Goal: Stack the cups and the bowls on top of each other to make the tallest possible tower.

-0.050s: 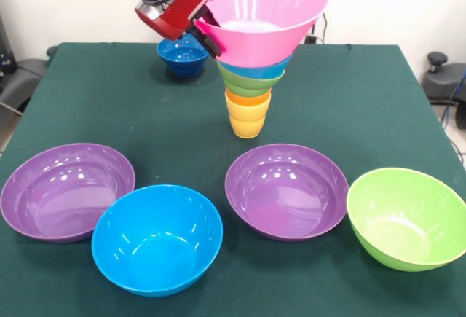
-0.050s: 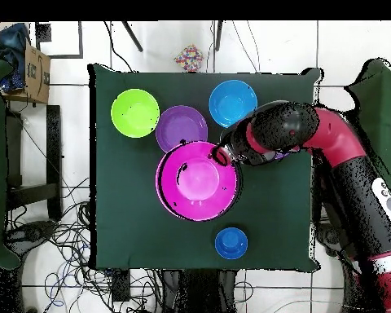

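Note:
The tower stands mid-table: a yellow cup [image 1: 247,124] at the bottom, an orange cup [image 1: 247,101] on it, then a small green bowl [image 1: 251,84] and a light blue bowl [image 1: 256,70]. A large pink bowl [image 1: 271,4] [image 2: 197,179] sits on top, leaning slightly. My gripper [image 1: 206,35] [image 2: 224,155] is shut on that bowl's rim, on its left side in the front view. From overhead the pink bowl hides the stack beneath it.
On the green table [image 1: 349,98], two purple bowls [image 1: 67,189] [image 1: 286,189], a large blue bowl [image 1: 156,238] and a large green bowl [image 1: 406,217] lie in a row near the front edge. A small dark blue bowl [image 1: 182,55] [image 2: 231,243] sits behind the arm.

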`<state>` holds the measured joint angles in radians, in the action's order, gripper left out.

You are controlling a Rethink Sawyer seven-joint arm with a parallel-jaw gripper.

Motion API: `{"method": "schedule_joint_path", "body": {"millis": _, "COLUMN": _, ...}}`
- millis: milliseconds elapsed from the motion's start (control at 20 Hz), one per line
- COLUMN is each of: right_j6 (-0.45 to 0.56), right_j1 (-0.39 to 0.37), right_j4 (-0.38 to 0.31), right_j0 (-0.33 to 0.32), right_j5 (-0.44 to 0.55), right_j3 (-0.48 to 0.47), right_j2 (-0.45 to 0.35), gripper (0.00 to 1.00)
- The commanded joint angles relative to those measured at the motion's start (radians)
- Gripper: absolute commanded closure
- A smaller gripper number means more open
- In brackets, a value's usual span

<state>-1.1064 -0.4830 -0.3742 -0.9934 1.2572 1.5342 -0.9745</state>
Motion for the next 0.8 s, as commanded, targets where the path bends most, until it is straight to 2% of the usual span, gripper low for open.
{"method": "schedule_joint_path", "body": {"millis": 50, "right_j6": 0.059, "right_j1": -0.019, "right_j4": -0.044, "right_j0": 0.002, "right_j5": -0.06, "right_j3": 0.073, "right_j2": 0.032, "gripper": 1.0}}
{"method": "schedule_joint_path", "body": {"millis": 800, "right_j6": 0.04, "right_j1": -0.039, "right_j4": -0.036, "right_j0": -0.006, "right_j5": -0.11, "right_j3": 0.129, "right_j2": 0.034, "gripper": 1.0}}
